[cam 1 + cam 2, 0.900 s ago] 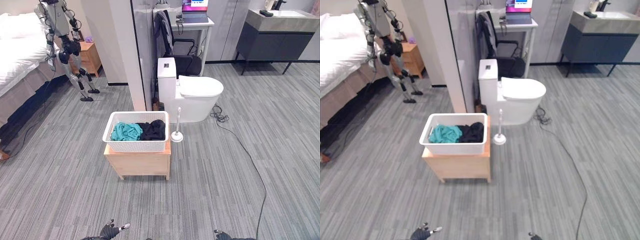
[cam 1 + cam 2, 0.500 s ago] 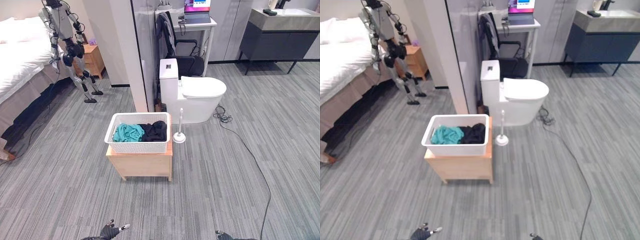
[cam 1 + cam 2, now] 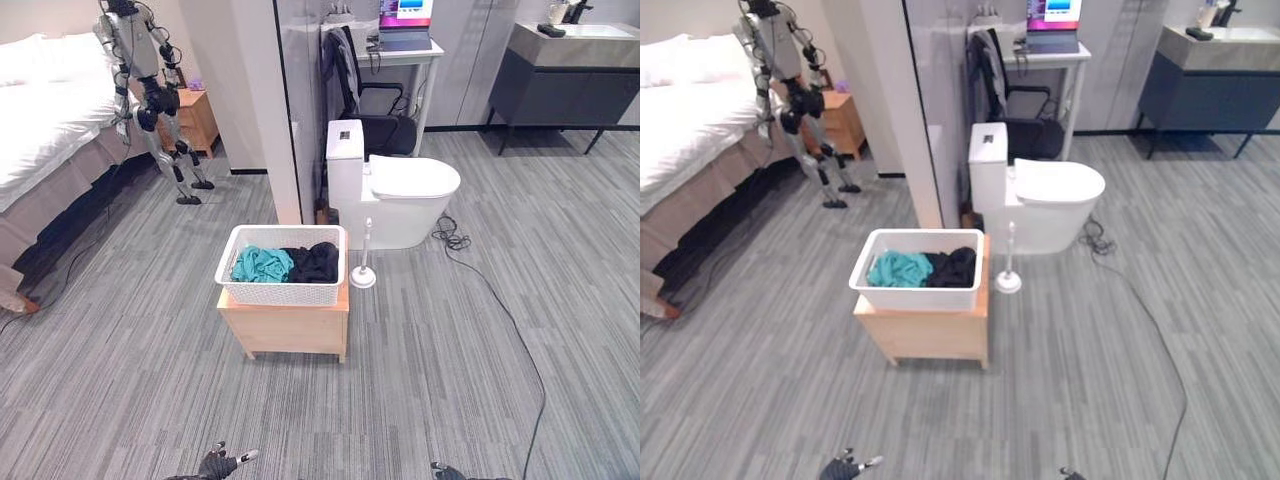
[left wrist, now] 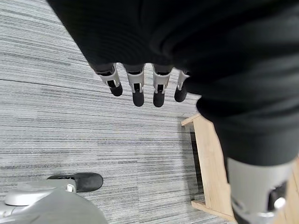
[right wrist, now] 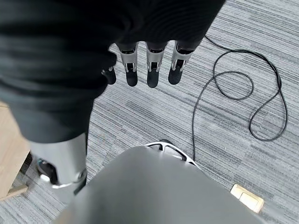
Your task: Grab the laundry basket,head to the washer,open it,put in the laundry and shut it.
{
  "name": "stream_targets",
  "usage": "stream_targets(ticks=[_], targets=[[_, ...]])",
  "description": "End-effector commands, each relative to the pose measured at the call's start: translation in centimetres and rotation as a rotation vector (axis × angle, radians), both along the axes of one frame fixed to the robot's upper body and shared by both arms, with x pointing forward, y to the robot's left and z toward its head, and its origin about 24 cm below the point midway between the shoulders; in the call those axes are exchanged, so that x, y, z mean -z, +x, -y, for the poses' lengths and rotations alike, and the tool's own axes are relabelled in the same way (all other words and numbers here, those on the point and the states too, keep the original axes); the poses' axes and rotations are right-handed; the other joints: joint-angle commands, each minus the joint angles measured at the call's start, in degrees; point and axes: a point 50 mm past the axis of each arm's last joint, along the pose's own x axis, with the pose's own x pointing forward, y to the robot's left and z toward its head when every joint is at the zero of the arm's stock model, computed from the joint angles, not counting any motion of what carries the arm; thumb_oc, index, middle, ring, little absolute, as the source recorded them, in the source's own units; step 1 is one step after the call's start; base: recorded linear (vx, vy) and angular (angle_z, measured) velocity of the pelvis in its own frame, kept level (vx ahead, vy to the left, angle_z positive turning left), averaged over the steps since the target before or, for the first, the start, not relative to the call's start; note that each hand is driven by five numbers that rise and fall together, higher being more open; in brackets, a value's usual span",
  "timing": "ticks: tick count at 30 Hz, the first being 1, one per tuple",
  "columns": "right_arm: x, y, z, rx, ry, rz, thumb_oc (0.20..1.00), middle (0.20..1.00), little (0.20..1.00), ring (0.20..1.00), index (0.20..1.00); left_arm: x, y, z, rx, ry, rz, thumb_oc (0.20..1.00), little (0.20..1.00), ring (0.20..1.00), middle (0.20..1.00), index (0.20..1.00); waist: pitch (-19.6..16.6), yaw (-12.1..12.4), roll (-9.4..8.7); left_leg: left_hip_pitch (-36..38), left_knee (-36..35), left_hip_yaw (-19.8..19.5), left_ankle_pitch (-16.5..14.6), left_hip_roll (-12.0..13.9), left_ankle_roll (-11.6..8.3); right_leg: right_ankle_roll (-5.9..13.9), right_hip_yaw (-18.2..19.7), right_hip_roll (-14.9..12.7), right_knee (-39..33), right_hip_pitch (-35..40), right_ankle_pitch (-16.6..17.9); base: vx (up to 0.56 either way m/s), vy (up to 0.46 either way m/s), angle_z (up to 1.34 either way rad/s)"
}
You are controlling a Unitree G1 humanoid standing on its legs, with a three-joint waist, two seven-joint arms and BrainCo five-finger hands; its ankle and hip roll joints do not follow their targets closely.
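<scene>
While your left hand (image 4: pixel 140 88) and right hand (image 5: pixel 149 70) hang open, the laundry basket (image 3: pixel 282 290) sits on its wooden worktop (image 3: pixel 285 325).

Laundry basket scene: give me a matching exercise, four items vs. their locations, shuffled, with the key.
Items:
1. laundry basket
2. toilet brush
3. laptop
4. teal garment

Places:
A. on the white desk at the back
B. inside the basket, beside black clothes
C. on top of the low wooden stand
D. upright on the floor beside the toilet

Pairs: 1-C, 2-D, 3-A, 4-B
</scene>
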Motion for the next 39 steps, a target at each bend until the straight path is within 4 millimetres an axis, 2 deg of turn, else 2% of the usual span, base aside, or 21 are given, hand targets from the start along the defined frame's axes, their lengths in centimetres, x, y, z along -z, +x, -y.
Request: stream_targets(ticks=[1,5,7,9,11,14,15,19,21,22,23,24,25,26,28,30,31,35,36,37,39], targets=[[0.0,0.6,-0.6,-0.039,-0.003,0.007,1.0,1.0,1.0,1.0,1.0,-0.8,2.1,-1.1,-0.014,0.039,0.07,1.0,1.0,1.0,1.0,1.0,2.3,0.1,-3.81,-0.9,-2.8,-1.8,2.0,0.7,-2.53,5.57,0.1,-3.5,-15.2,6.8,7.0,-0.03,-0.08,0.25],[-0.2,1.2,-0.2,-0.034,-0.017,0.025,1.0,1.0,1.0,1.0,1.0,-1.0,2.8,-0.8,-0.002,0.03,0.094,1.0,1.0,1.0,1.0,1.0,3.8,0.6,-3.94,-2.2,-2.4,-3.0,3.3,1.7,-3.19,4.66,-0.4,-2.7,-15.2,6.6,6.4,-0.03,-0.076,0.19],[-0.3,1.6,0.0,-0.042,-0.023,0.036,1.0,1.0,1.0,1.0,1.0,-1.0,2.9,-0.5,0.001,0.018,0.101,1.0,1.0,1.0,1.0,1.0,5.1,1.1,-4.37,-5.3,2.7,-3.3,2.3,1.1,-3.39,4.16,-0.7,-2.8,-15.2,6.5,6.1,-0.08,-0.084,0.35],[-0.5,2.2,0.2,-0.059,-0.032,0.053,1.0,1.0,1.0,1.0,1.0,-1.0,3.2,-0.3,-0.002,0.009,0.111,1.0,1.0,1.0,1.0,1.0,6.9,1.4,-4.72,-10.6,10.5,-3.3,1.4,0.0,-4.67,3.6,-1.3,-3.3,-15.2,6.4,5.8,-0.1,-0.049,0.26],[-0.8,2.9,0.6,-0.069,-0.05,0.071,1.0,1.0,1.0,1.0,1.0,-1.1,3.5,0.0,-0.014,-0.006,0.122,1.0,1.0,1.0,1.0,1.0,8.0,1.8,-4.54,-14.1,15.0,-2.7,2.2,-0.8,-5.41,3.49,-2.2,-3.3,-15.2,6.0,5.6,-0.04,-0.001,0.23],[-1.1,3.5,1.2,-0.066,-0.072,0.084,1.0,1.0,1.0,1.0,1.0,-1.0,3.3,0.3,-0.022,-0.016,0.121,1.0,1.0,1.0,1.0,1.0,8.0,1.7,-4.47,-15.3,9.2,2.8,4.3,3.0,-4.08,4.26,-3.8,-3.8,-15.2,5.5,5.3,0.12,0.084,0.42],[-1.2,3.6,1.4,-0.065,-0.077,0.085,1.0,1.0,1.0,1.0,1.0,-0.9,3.2,0.3,-0.023,-0.017,0.118,1.0,1.0,1.0,1.0,1.0,8.0,2.0,-4.57,-14.7,7.0,4.1,4.1,4.4,-4.46,4.52,-3.6,-3.8,-15.2,5.9,4.4,0.21,0.122,0.64],[-1.2,3.6,1.5,-0.024,-0.074,0.09,1.0,1.0,1.0,1.0,1.0,-0.9,3.1,0.1,-0.032,-0.008,0.111,1.0,1.0,1.0,1.0,1.0,7.5,1.7,-4.15,-15.8,3.8,8.0,6.4,6.8,-4.43,5.33,-5.0,-4.3,-15.2,7.4,2.8,0.22,0.16,0.09],[-1.1,3.4,1.6,-0.013,-0.075,0.084,1.0,1.0,1.0,1.0,1.0,-0.9,3.0,-0.1,-0.034,-0.003,0.108,1.0,1.0,1.0,1.0,1.0,7.4,1.8,-4.18,-16.3,5.9,7.9,5.7,6.2,-4.14,5.37,-5.0,-4.7,-15.2,8.2,2.9,0.31,0.263,-0.13],[-0.9,2.7,1.5,0.023,-0.064,0.067,1.0,1.0,1.0,1.0,1.0,-1.0,2.9,-0.5,-0.039,0.008,0.108,1.0,1.0,1.0,1.0,1.0,7.2,1.8,-4.54,-17.1,9.7,7.4,3.6,4.1,-2.92,5.37,-4.8,-6.3,-14.4,10.3,3.3,0.33,0.282,-0.14],[-0.9,2.7,1.5,0.023,-0.064,0.067,1.0,1.0,1.0,1.0,1.0,-1.0,2.9,-0.6,-0.039,0.008,0.108,1.0,1.0,1.0,1.0,1.0,7.2,1.8,-4.57,-17.1,9.8,7.4,3.5,4.0,-2.89,5.41,-4.8,-6.3,-14.4,10.4,3.3,0.5,0.451,-0.16],[-0.7,2.4,1.2,0.063,-0.039,0.067,1.0,1.0,1.0,1.0,1.0,-1.3,3.5,-1.2,-0.04,0.022,0.121,1.0,1.0,1.0,1.0,1.0,7.1,1.6,-5.08,-16.1,10.7,8.7,1.6,2.3,-1.18,5.33,-3.7,-8.4,-7.9,9.5,2.4,0.25,0.245,-0.19],[-0.7,2.4,1.1,0.063,-0.039,0.067,1.0,1.0,1.0,1.0,1.0,-1.3,3.5,-1.2,-0.04,0.022,0.121,1.0,1.0,1.0,1.0,1.0,7.1,1.7,-5.14,-16.0,10.7,8.7,1.6,2.3,-1.14,5.38,-3.6,-8.5,-7.7,9.4,2.3,0.46,0.479,-0.21],[-0.7,2.8,0.6,0.057,-0.02,0.072,1.0,1.0,1.0,1.0,1.0,-1.7,4.2,-1.7,-0.024,0.039,0.143,1.0,1.0,1.0,1.0,1.0,7.2,1.5,-5.34,-14.2,9.9,9.9,0.1,0.6,0.93,6.22,-2.9,-10.7,1.7,6.0,3.2,0.31,0.365,-0.18],[-0.9,3.6,0.2,0.019,-0.018,0.087,1.0,1.0,1.0,1.0,1.0,-2.1,4.8,-1.8,-0.012,0.041,0.17,1.0,1.0,1.0,1.0,1.0,7.7,1.0,-4.72,-12.1,8.6,11.0,-0.9,-0.6,3.06,7.56,-2.8,-13.0,12.0,1.2,6.3,0.33,0.419,0.02],[-1.0,4.1,0.0,0.009,-0.017,0.104,1.0,1.0,1.0,1.0,1.0,-2.2,5.1,-1.9,-0.002,0.042,0.178,1.0,1.0,1.0,1.0,1.0,7.8,0.7,-4.37,-10.5,7.3,11.8,-1.3,-1.0,3.67,8.27,-3.5,-13.8,15.6,-1.0,7.6,0.25,0.248,-0.14],[-1.2,4.7,-0.1,0.022,-0.012,0.137,1.0,1.0,1.0,1.0,1.0,-2.5,5.5,-1.8,0.008,0.04,0.209,1.0,1.0,1.0,1.0,1.0,8.5,-0.6,-3.72,-6.8,4.0,12.1,-1.1,-1.4,3.75,8.09,-4.1,-12.8,16.7,-4.0,8.1,0.32,0.19,-0.33],[-1.4,4.5,0.9,0.185,-0.002,0.184,1.0,1.0,1.0,1.0,1.0,-3.2,6.4,-2.0,0.001,0.051,0.262,1.0,1.0,1.0,1.0,1.0,8.8,-2.5,-3.35,-2.6,0.9,12.2,-2.1,-1.6,2.71,7.48,-5.9,-9.3,4.9,-7.1,7.6,0.29,0.063,-0.06],[-1.4,4.4,0.9,0.186,-0.002,0.183,1.0,1.0,1.0,1.0,1.0,-3.2,6.4,-2.0,0.001,0.051,0.262,1.0,1.0,1.0,1.0,1.0,8.8,-2.5,-3.29,-2.5,0.9,12.2,-2.1,-1.5,2.68,7.45,-5.9,-9.2,4.7,-7.0,7.7,0.27,-0.016,0.13],[-1.6,4.3,2.0,0.31,-0.006,0.216,1.0,1.0,1.0,1.0,1.0,-3.9,7.5,-2.0,0.01,0.075,0.313,1.0,1.0,1.0,1.0,1.0,8.8,-3.3,-3.78,-0.4,0.4,12.4,-3.3,-2.0,2.15,8.52,-7.3,-8.1,-2.8,-8.8,10.5,0.31,-0.046,0.11],[-1.9,4.4,2.5,0.394,-0.001,0.253,1.0,1.0,1.0,1.0,1.0,-4.7,9.0,-1.6,0.01,0.081,0.367,1.0,1.0,1.0,1.0,1.0,8.6,-3.7,-4.33,1.3,0.3,12.8,-4.8,-2.3,1.75,9.46,-10.0,-7.4,-8.2,-9.2,12.7,0.34,-0.053,0.06]])
